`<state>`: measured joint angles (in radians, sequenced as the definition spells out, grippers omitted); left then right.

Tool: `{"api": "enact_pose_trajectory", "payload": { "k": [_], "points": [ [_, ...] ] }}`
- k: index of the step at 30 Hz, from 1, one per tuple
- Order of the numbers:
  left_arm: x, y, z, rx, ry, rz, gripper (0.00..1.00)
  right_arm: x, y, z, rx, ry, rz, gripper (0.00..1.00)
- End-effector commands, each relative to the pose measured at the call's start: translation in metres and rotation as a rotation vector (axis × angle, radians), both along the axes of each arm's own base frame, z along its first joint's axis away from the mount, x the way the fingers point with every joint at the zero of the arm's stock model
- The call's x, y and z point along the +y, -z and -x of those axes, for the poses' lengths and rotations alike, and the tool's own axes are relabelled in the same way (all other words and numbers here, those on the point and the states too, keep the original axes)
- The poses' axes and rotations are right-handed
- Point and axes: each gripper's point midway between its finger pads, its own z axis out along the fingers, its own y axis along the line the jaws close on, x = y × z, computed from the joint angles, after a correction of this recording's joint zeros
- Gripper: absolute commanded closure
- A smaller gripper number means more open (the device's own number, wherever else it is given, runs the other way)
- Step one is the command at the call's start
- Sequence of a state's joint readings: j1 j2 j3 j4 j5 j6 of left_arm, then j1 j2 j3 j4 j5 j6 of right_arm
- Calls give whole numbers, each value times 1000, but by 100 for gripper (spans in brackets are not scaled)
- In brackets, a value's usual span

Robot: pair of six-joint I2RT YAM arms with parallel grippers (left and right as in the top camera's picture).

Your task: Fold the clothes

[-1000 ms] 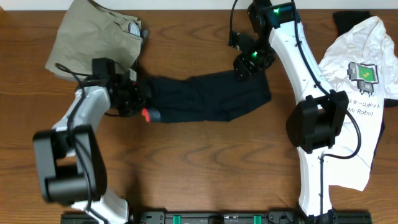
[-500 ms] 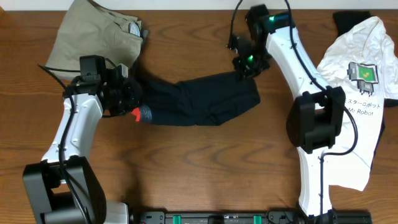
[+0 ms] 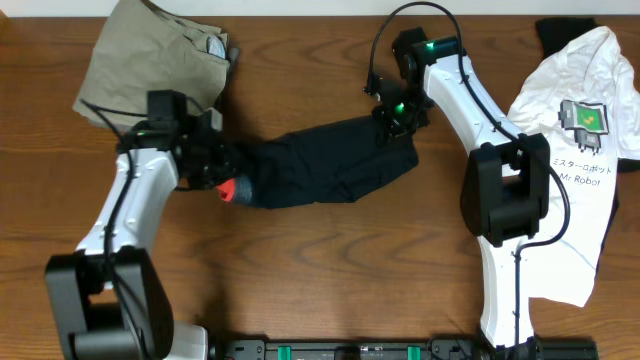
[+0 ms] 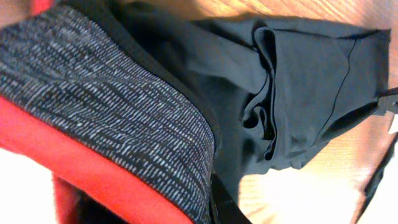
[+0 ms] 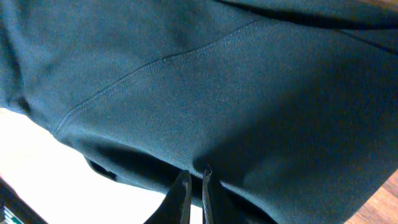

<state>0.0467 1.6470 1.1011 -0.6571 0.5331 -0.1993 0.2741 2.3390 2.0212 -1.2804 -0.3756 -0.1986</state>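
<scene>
Since both grippers are clamped on cloth, I read this as the straightening step ahead of the first fold. My left gripper [image 3: 220,168] is pinched on the grey, red-edged waistband [image 4: 106,118], and my right gripper [image 5: 194,179] has its fingertips nearly together on fabric at the leg end. Between them the black trousers [image 3: 320,165] lie rumpled across the table [image 3: 330,290], just below the khaki trousers [image 3: 150,60]. Next, I judge, the left gripper should let go of the waistband while the right arm stays still.

White-shelled arms [image 3: 128,205] with bulky black joints [image 3: 505,195], black left end effector [image 3: 222,166] and right end effector [image 3: 392,118], thin black cables [image 3: 373,55], green lights [image 3: 432,44] on the right arm [image 3: 475,95].
</scene>
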Motion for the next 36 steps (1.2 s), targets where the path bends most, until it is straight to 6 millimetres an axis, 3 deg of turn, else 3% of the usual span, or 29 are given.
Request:
{"api": "enact_pose_trajectory", "payload": {
  "k": [1,4,8,10,14,23,28,32,36],
  "points": [
    [-16,21,0,24,68,-17,92,6,-12,0,-16,4,-27,92],
    [-26,40,-3,37,104,-51,86,6,-12,0,-16,4,-27,92],
    [-33,60,-1,70,131,-87,26,7,-12,1,-16,3,-27,91],
    [-32,62,-2,75,127,-86,20,7,-12,1,-16,3,-27,91],
    [-19,49,-6,64,70,-78,17,7,-12,0,-19,2,-27,89],
    [30,-25,-4,-64,-81,-89,15,7,-12,0,-21,-5,-27,87],
    [71,-7,18,72,-229,-197,15,6,-12,0,-22,-5,-24,87],
    [77,17,33,176,-277,-187,15,6,-12,0,-22,-5,-24,87],
    [79,33,35,221,-289,-178,15,6,-12,0,-21,-5,-24,87]
  ]
}}
